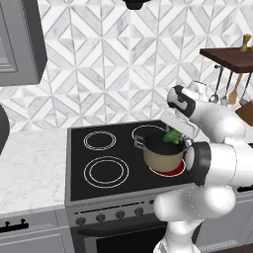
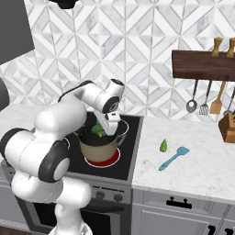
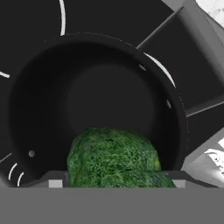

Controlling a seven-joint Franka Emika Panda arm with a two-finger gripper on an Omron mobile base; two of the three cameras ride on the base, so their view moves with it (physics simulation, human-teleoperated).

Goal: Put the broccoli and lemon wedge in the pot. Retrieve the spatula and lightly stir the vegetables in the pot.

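Left base view: my gripper (image 1: pixel 174 136) hangs over the pot (image 1: pixel 163 154), which sits on the front right burner of the stove (image 1: pixel 99 190), on a red-glowing ring. The broccoli (image 1: pixel 172 135) shows as a green bit at my fingertips, just above the pot's rim. My own forearm cuts off the pot's right side.

Right base view: gripper (image 2: pixel 102 130) over the pot (image 2: pixel 98 146), broccoli (image 2: pixel 97 129) between the jaws above the dark mouth. Jaws pinching it. Lemon wedge (image 2: pixel 164 146) lies on the counter (image 2: pixel 197 172) right of the stove, near the counter's left edge; spatula (image 2: pixel 174 158) lies just beside it, toward the front edge. My arm hides the stove's left half.

Hand view: broccoli (image 3: pixel 116 158) sits right at my fingertips, low in frame, pot interior (image 3: pixel 100 96) dark below it. Fingertips show on either side of the broccoli.
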